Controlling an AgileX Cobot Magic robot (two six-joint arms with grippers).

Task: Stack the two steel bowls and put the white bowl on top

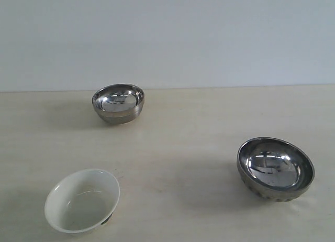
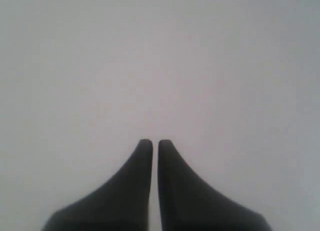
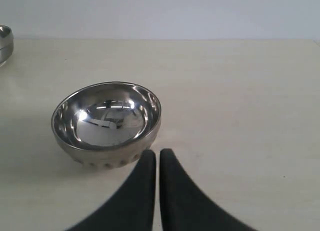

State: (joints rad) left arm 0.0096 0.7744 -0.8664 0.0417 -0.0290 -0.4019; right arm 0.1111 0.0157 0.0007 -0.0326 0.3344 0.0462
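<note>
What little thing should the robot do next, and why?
Probably open the left gripper: its jaws are shut, and the dimpled steel bowl sits apart from the plain steel bowl, so nothing is stacked yet.

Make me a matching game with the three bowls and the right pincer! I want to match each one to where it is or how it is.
Things:
1. white bowl
2. dimpled bowl
3. banded bowl
4. right pincer

Places or states, as the exterior view shows them:
A. at the back
B. shut, holding nothing
C. front right
D. front left

Pairs: 1-D, 2-C, 3-A, 4-B
</note>
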